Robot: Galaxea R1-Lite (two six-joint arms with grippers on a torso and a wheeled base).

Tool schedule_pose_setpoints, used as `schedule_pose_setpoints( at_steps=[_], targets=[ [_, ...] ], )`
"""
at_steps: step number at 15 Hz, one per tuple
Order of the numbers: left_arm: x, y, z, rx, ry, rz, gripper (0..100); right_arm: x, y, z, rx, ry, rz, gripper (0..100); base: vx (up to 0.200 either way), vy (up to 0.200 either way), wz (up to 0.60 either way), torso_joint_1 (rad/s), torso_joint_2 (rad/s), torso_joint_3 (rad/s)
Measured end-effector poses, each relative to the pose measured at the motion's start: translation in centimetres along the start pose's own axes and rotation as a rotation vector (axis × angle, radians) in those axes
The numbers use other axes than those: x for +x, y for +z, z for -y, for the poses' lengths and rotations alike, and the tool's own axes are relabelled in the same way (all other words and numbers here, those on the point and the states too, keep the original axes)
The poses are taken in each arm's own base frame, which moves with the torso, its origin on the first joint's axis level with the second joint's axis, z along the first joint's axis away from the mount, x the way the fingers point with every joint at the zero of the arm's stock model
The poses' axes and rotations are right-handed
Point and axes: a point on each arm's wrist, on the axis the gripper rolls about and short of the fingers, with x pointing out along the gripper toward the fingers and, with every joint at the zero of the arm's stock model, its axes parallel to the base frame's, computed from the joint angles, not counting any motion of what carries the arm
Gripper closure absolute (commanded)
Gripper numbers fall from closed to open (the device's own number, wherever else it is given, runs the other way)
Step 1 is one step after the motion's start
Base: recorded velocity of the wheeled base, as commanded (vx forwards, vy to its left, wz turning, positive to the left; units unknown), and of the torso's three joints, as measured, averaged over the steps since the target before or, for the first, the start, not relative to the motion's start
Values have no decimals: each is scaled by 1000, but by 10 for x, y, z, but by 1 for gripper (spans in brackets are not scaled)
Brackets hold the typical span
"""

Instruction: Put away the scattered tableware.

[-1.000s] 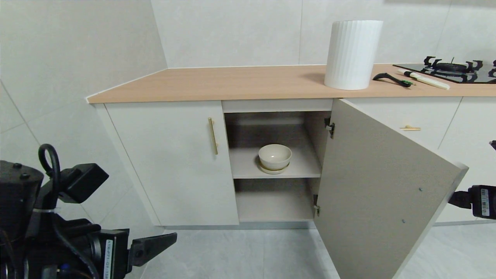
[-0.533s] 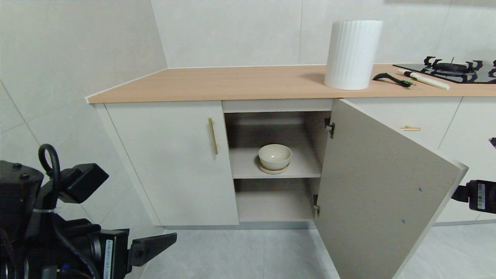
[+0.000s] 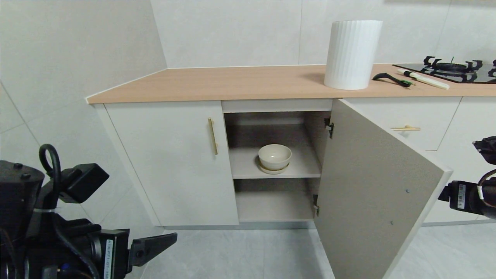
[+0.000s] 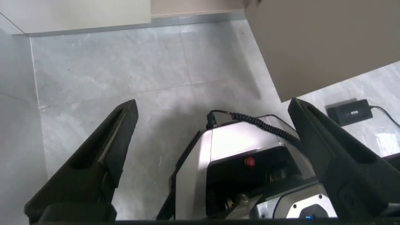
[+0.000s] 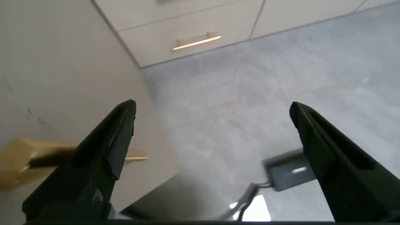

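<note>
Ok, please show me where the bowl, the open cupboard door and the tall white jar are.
bowl (image 3: 274, 162), head view, on its front outer wall.
cupboard door (image 3: 372, 186), head view, middle of its inner face.
white jar (image 3: 352, 54), head view, middle of its ribbed side.

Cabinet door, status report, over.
Left claw open, held low. Right claw open, outside the door, by its handle. Bowl on plate, upper shelf. Door half open.
</note>
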Motion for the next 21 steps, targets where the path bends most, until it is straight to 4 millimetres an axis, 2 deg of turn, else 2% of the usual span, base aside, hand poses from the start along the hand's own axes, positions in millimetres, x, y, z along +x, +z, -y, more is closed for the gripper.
schedule_pose_setpoints(
  at_steps=[8,11,14,18,21],
  targets=[
    [0,1,0,-1,1,16,0,2,-22,-52,16,207,-112,0,0,0,0,0,0,0],
    [-1,1,0,8,-3,28,0,4,-26,-69,-10,348,-152,0,0,0,0,0,0,0],
    [-1,-1,-3,31,7,29,0,18,-19,-92,-24,452,-153,0,0,0,0,0,0,0],
    [-1,-2,-6,47,53,41,0,43,-7,-128,-82,501,-144,0,0,0,0,0,0,0],
    [0,-3,-7,69,78,40,0,60,-15,-138,-99,485,-182,0,0,0,0,0,0,0]
  ],
)
